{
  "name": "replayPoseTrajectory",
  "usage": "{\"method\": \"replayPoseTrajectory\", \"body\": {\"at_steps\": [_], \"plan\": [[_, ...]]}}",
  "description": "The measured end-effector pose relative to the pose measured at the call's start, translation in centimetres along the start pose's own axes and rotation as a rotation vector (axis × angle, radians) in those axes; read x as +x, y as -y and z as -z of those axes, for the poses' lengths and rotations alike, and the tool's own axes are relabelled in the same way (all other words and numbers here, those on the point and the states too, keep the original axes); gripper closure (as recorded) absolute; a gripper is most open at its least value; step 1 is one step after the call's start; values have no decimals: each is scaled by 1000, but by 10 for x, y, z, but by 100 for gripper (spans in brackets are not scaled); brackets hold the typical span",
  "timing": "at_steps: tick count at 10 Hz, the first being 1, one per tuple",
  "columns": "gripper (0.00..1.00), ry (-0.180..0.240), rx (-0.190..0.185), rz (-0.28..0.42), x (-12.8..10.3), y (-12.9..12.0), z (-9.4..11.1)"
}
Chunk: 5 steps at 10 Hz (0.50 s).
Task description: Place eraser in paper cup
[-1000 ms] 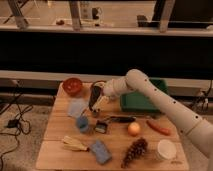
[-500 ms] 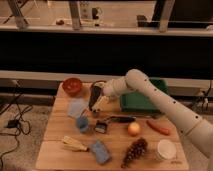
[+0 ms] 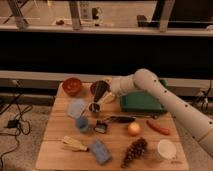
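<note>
My gripper [image 3: 99, 96] is at the back left of the wooden table, just above a small shiny metal cup [image 3: 93, 107]. It is shut, with nothing to be seen in its fingers. The arm reaches in from the right across the green tray [image 3: 142, 104]. The white paper cup [image 3: 166, 148] stands at the front right corner of the table, far from the gripper and upright with its mouth open.
On the table are a red bowl [image 3: 72, 86], a pale blue cloth [image 3: 76, 107], a small blue cup [image 3: 82, 124], a black-handled tool [image 3: 120, 119], an apple [image 3: 133, 129], a carrot [image 3: 157, 127], grapes [image 3: 134, 150], a blue sponge [image 3: 101, 151] and a yellow item [image 3: 74, 144].
</note>
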Motion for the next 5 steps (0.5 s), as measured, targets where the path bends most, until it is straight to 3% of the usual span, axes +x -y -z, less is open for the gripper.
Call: {"method": "replayPoseTrajectory", "body": {"at_steps": [3, 5], "plan": [[100, -15, 132, -1, 6, 21, 60], [100, -36, 189, -4, 9, 27, 83]]}}
